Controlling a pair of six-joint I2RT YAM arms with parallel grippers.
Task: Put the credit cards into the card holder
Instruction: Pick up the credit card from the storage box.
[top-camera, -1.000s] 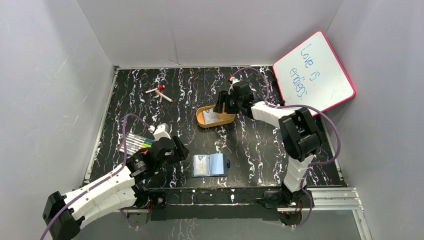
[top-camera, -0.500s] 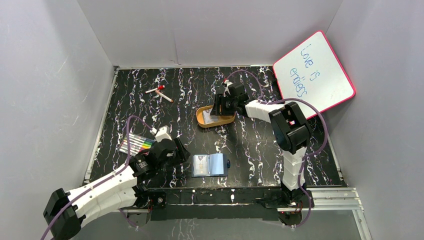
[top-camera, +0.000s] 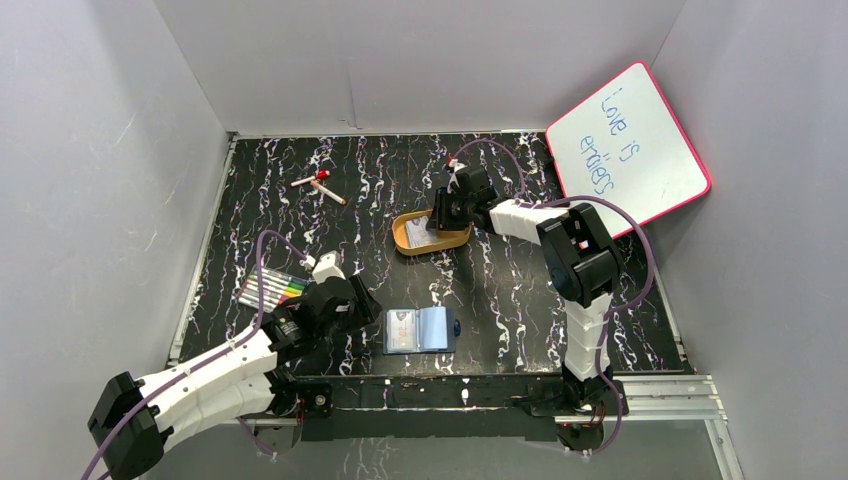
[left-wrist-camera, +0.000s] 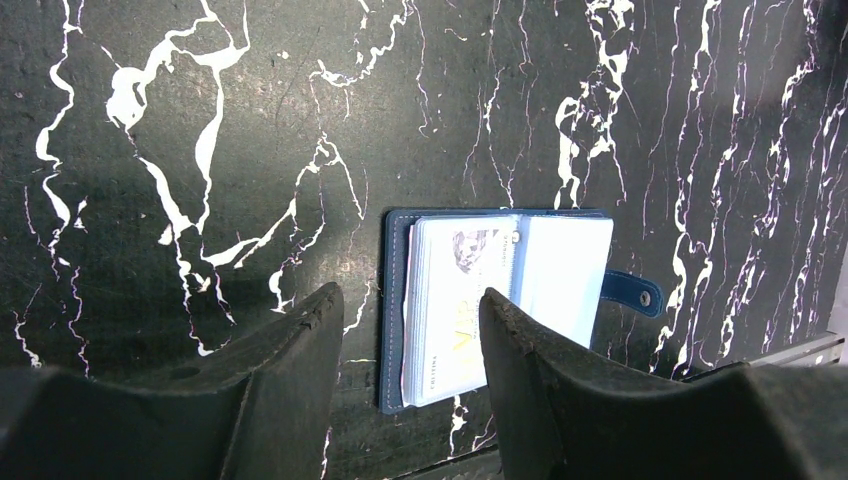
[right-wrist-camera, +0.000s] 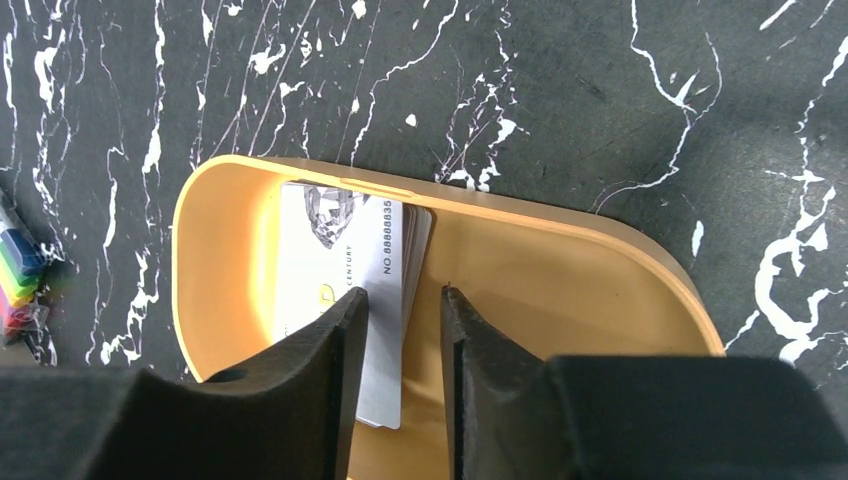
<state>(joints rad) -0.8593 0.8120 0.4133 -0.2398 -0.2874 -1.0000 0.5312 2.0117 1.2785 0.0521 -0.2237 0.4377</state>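
Orange tray (right-wrist-camera: 560, 225) holds the credit cards (right-wrist-camera: 340, 260) beneath the right tool (right-wrist-camera: 403, 300), its jaws narrowly parted astride the stack's edge (nothing gripped). Probably best to pinch just one card. The card holder (left-wrist-camera: 500, 300) lies open just ahead of the left tool (left-wrist-camera: 410, 300), whose jaws are half open.

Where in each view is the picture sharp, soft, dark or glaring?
Left wrist view: the left fingers are dark and soft up close, while the open card holder is sharp and bright. Right wrist view: the right fingers are dark, the print on the credit cards is readable, and the orange tray is brighter at its left end. Top external view: evenly lit, with the whiteboard brightest.
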